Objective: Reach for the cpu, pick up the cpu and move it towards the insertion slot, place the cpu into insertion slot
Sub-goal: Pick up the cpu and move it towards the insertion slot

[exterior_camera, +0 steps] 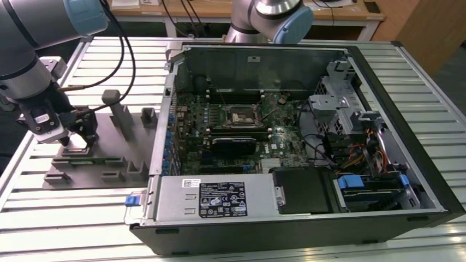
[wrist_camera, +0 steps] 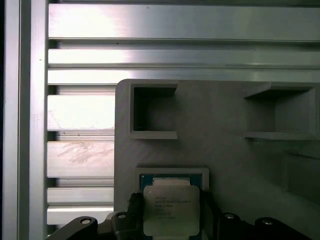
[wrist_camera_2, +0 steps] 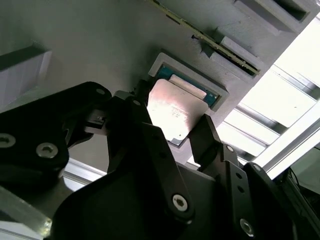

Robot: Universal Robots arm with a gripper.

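Silvery metal of the cpu [wrist_camera_2: 175, 112] sits between the black fingers [wrist_camera_2: 207, 135] of the gripper [wrist_camera_2: 171, 117], which I judge to be still closing on two opposite edges of the chip. The cpu is at its raised pocket [wrist_camera: 172, 171] on the grey fixture block [exterior_camera: 109, 161], seemingly resting in it, and the chip's own teal board shows past one edge of the metal. The insertion slot [exterior_camera: 238, 116] lies well apart from the block, toward the exterior view's right, inside the computer case [exterior_camera: 407, 109]. For this lift I want the chip level, the squeeze light and the rise straight off the block, so no corner catches the pocket rim.
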